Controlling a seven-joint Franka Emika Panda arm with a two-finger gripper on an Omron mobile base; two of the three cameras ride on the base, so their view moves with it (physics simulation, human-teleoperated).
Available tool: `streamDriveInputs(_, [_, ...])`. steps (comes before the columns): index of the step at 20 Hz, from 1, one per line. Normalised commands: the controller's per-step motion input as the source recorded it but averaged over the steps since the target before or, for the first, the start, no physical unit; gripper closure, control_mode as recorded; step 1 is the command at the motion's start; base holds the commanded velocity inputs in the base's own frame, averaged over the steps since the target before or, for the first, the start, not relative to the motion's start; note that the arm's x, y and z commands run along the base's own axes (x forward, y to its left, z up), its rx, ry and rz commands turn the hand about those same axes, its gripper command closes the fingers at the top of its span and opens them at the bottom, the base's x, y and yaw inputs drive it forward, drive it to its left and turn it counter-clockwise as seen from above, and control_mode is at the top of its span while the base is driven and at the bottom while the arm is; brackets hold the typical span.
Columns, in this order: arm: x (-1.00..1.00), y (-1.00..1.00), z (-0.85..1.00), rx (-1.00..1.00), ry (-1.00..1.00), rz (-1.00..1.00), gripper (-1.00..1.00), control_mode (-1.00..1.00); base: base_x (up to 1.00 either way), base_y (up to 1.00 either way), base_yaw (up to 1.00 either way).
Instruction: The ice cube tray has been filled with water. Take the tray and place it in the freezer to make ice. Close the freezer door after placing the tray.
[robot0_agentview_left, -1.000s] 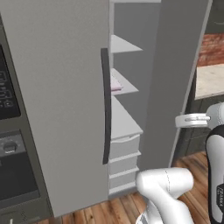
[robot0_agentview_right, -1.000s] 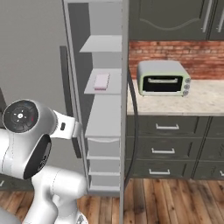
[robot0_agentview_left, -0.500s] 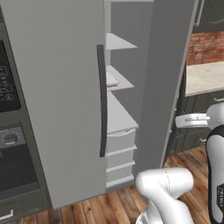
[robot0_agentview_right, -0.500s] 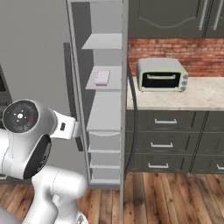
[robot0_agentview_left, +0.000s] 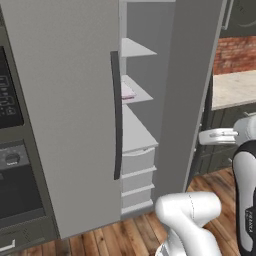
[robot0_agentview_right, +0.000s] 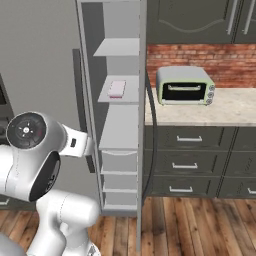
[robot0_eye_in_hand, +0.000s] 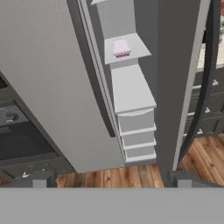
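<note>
End effector (robot0_eye_in_hand: 109, 181) open, lilac-white ice cube tray (robot0_eye_in_hand: 121, 47) flat on shelf

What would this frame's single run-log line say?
tray: pale lilac flat ice cube tray on white freezer shelf | door: tall grey freezer door open | gripper: open, empty

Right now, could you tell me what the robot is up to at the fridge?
The ice cube tray already lies on a white shelf inside the freezer. The freezer door stands open beside it. The gripper is open and empty, set back from the compartment and facing it. Closing the door is what remains.
</note>
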Motion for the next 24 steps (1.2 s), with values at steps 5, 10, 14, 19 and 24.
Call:
streamDriveInputs(5, [0.03, -0.05, -0.06, 0.0, 0.0, -0.02, -1.0, -1.0, 0.0, 0.0, 0.0])
streamDriveInputs(10, [-0.26, -0.05, 0.05, 0.0, -0.05, -0.12, -1.0, -1.0, 0.0, 0.0, 0.0])
streamDriveInputs(14, [-0.44, -0.26, 0.05, 0.0, -0.02, -0.24, -1.0, -1.0, 0.0, 0.0, 0.0])
streamDriveInputs(19, [-0.24, -0.67, 0.0, 0.14, -0.05, -0.26, -1.0, -1.0, 0.0, 0.0, 0.0])
streamDriveInputs(24, [0.0, -0.93, -0.01, 0.4, -0.02, -0.17, -1.0, -1.0, 0.0, 0.0, 0.0])
